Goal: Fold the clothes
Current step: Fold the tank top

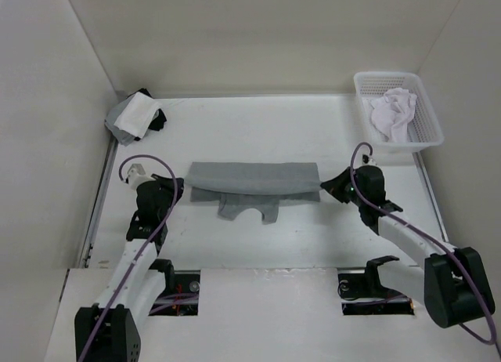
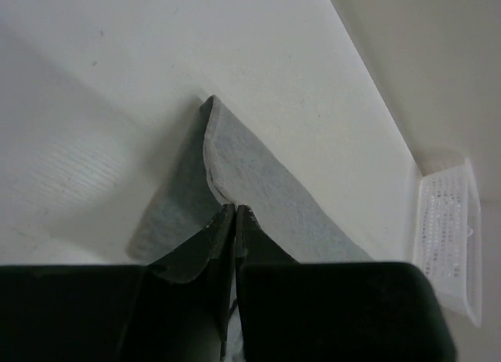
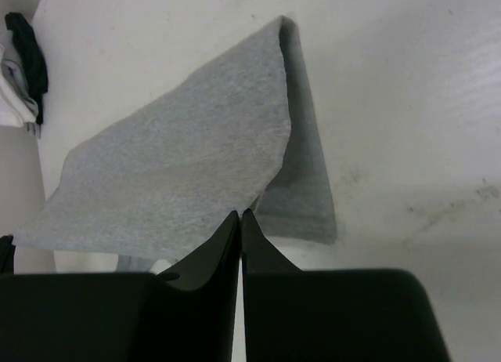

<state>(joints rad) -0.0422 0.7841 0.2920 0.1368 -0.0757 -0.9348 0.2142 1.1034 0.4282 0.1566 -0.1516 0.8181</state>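
The clothes here are a grey T-shirt (image 1: 252,178), lying mid-table as a wide band doubled over on itself, with a lower part and neckline showing beneath the band's near edge. My left gripper (image 1: 182,191) is at the band's left end. In the left wrist view that gripper (image 2: 235,208) is shut on the upper layer's edge of the T-shirt (image 2: 258,174). My right gripper (image 1: 326,185) is at the right end. In the right wrist view it (image 3: 240,213) is shut on the upper layer's corner of the T-shirt (image 3: 180,166), which is raised off the layer below.
A white mesh basket (image 1: 423,103) holding white cloth (image 1: 393,115) stands at the back right, also visible as the basket (image 2: 448,237) in the left wrist view. A pile of grey, white and black garments (image 1: 135,115) lies at the back left. White walls enclose the table.
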